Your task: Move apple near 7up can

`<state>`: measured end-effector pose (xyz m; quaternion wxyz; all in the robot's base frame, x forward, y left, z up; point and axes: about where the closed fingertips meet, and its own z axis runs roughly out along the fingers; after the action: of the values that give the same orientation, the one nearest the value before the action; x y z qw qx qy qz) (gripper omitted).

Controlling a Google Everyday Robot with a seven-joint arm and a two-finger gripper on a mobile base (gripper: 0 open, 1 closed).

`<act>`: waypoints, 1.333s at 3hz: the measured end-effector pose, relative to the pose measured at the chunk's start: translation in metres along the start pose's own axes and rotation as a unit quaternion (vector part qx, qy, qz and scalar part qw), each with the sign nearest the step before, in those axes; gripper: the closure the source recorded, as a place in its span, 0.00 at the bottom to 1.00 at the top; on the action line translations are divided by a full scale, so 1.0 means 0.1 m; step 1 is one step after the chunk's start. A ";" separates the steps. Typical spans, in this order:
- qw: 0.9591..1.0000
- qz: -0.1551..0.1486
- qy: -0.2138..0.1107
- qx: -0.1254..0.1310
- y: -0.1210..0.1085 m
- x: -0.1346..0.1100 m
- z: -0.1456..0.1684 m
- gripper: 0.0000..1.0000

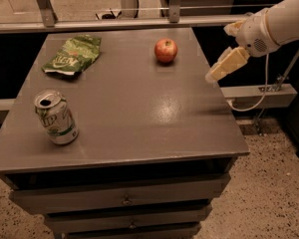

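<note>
Apple, 7up can well apart on tabletop.
End effector off right edge, grip open; green bag txt unreadable.

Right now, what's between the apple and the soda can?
Nothing: the camera view shows only bare grey tabletop between the round red apple and the white-and-green soda can. The cream pincer hovers off the table, to the right of the apple.

The worktop was smooth, grey and semi-matt, with one soft patch of sheen. The 7up can was shiny metal, the apple smooth and waxy, the chip bag crinkled glossy film. The gripper, just off the worktop's right edge, looked like matt cream plastic.
</note>
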<state>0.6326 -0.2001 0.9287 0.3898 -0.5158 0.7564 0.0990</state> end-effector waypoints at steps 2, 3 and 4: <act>1.000 0.010 -0.025 0.003 -0.13 -0.05 0.09 0.00; 0.998 0.026 -0.063 0.002 -0.14 -0.13 0.28 0.00; 0.992 0.043 -0.114 0.016 -0.29 -0.30 0.75 0.00</act>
<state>0.6990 -0.1503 0.9064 0.4772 -0.4620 0.7297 0.1623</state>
